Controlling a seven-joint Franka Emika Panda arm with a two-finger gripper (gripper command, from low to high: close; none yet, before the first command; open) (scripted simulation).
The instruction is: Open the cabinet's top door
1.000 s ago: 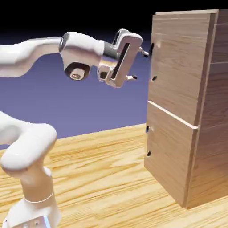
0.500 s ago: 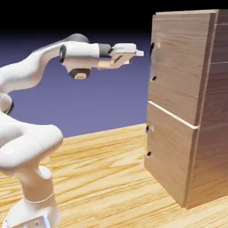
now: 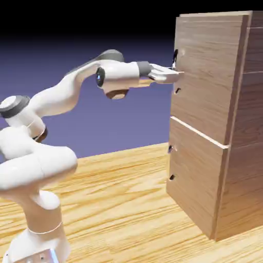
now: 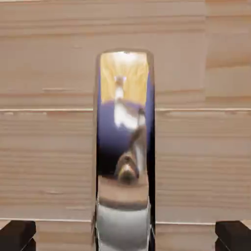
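The cabinet [image 3: 241, 154] is a tall wood-grain box at the exterior view's right. Its top door [image 3: 205, 87] is shut flush, with a dark vertical handle [image 3: 175, 55] at its left edge. My gripper [image 3: 177, 74] reaches level against that handle, about halfway along it. In the hand view the shiny metal handle [image 4: 125, 147] runs up the middle in front of the door's wood [image 4: 49, 147]. It stands between my gripper's [image 4: 125, 236] two dark fingertips [image 4: 17, 235], which sit far out at the bottom corners. A clear gap shows on each side of the bar, so the jaws stand open around it.
Below the top door is the shorter lower door [image 3: 198, 180] with its own small dark handle [image 3: 170, 163]. The cabinet stands on a wood-grain table [image 3: 118, 200]. My arm's base rises at the lower left.
The arm has stretched to the right and the hand has rolled flat. The gripper went from short of the cabinet to straddling the top door's handle. The door has not moved.
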